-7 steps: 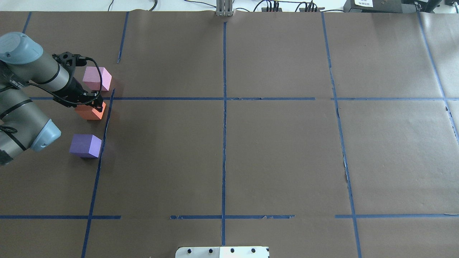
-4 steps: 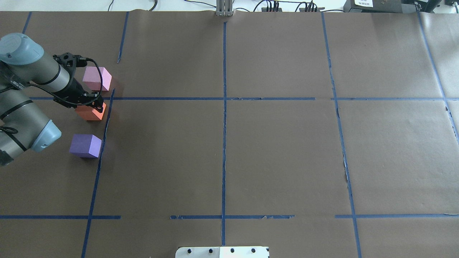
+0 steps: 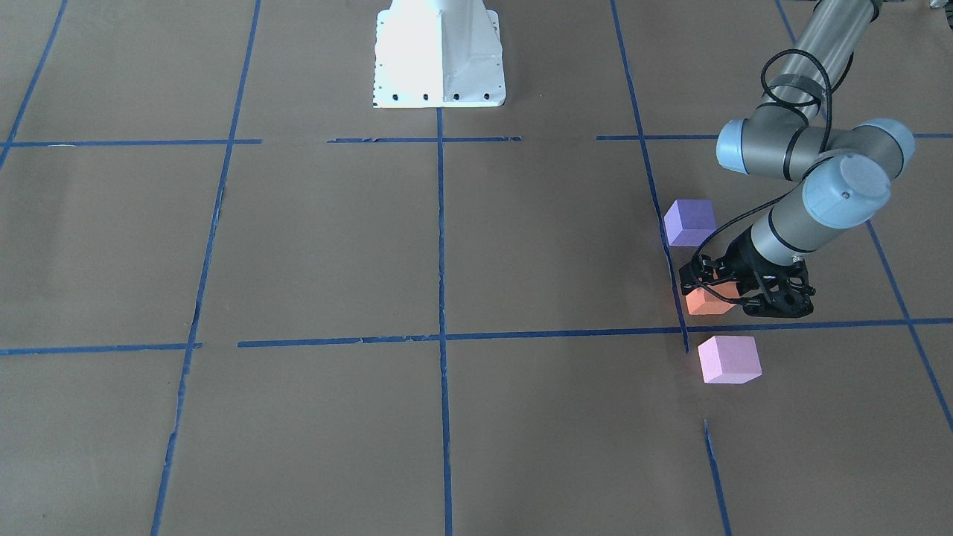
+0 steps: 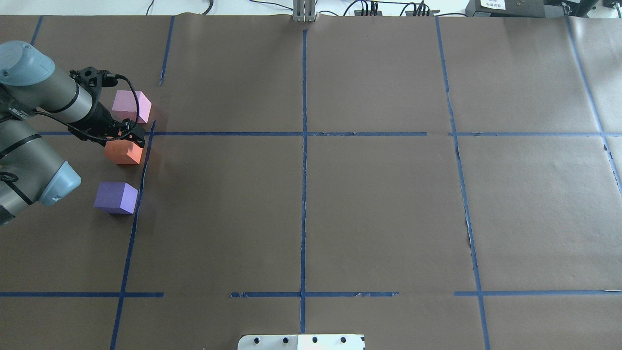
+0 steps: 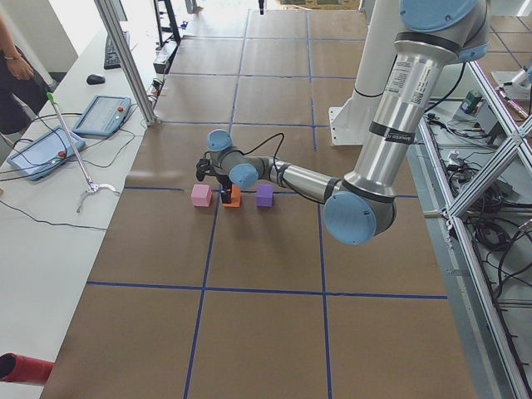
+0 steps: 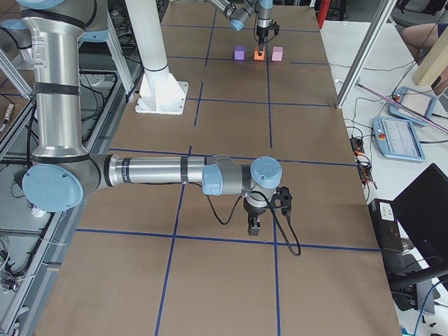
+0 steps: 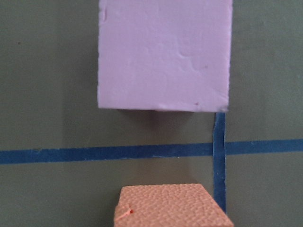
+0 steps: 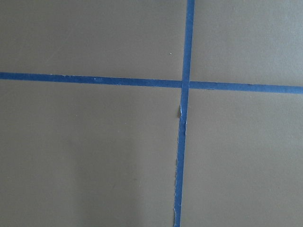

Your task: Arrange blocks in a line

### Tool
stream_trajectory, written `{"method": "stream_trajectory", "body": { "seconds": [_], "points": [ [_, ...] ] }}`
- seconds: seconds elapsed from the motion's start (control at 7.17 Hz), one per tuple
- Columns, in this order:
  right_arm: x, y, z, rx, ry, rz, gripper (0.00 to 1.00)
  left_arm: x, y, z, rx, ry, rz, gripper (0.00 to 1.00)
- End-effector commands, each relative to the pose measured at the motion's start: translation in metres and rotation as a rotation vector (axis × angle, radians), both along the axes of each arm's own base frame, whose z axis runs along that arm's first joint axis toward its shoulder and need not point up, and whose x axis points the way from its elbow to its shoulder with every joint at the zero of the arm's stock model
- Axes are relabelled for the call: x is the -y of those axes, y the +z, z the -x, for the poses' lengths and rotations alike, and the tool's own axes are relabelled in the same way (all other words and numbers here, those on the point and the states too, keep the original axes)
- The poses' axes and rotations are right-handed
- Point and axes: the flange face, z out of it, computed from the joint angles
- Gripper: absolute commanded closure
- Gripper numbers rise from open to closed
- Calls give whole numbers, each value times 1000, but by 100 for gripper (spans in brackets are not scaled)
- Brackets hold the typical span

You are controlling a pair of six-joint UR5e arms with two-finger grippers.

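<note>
- I am holding my left fingers [image 4: 136,141] low over the orange block [image 4: 124,153], at the left edge of the overhead view, a little above mid-height.
- The fingers are covering the block's upper edge there, and they are wide open, but I cannot tell whether they are pressing on it.
- The orange block is sitting on the worktop [image 4: 379,209], just left of a blue tape line [image 4: 146,158] running up the frame.
- The pink block [image 4: 130,107] is lying just above it in that view and the purple block [image 4: 115,197] just below, all three apart in one row.
- In my left wrist view, the orange block is showing at bottom centre and the pink block is filling the top.
- My right fingers [image 6: 253,225] are hanging over bare worktop at the centre of the right side view; I cannot tell their opening.
</note>
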Motion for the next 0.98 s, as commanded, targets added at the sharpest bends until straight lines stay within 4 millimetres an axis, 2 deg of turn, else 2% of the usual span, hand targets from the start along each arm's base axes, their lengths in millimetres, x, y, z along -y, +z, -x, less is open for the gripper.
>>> {"method": "stream_trajectory", "body": {
  "seconds": [0.0, 0.42, 0.56, 0.7, 0.84],
  "points": [
    [0, 0, 0, 0, 0, -1, 0, -9, -22, 30, -8, -37, -51, 0],
    [0, 0, 0, 0, 0, 1, 0, 2, -76, 119, 53, -108, -64, 0],
    [0, 0, 0, 0, 0, -1, 0, 3, -78, 126, 59, -97, -79, 0],
    [0, 0, 0, 0, 0, -1, 0, 4, -67, 130, 75, -55, -112, 0],
    [0, 0, 0, 0, 0, -1, 0, 10, -38, 178, 100, -44, -145, 0]
  ]
}}
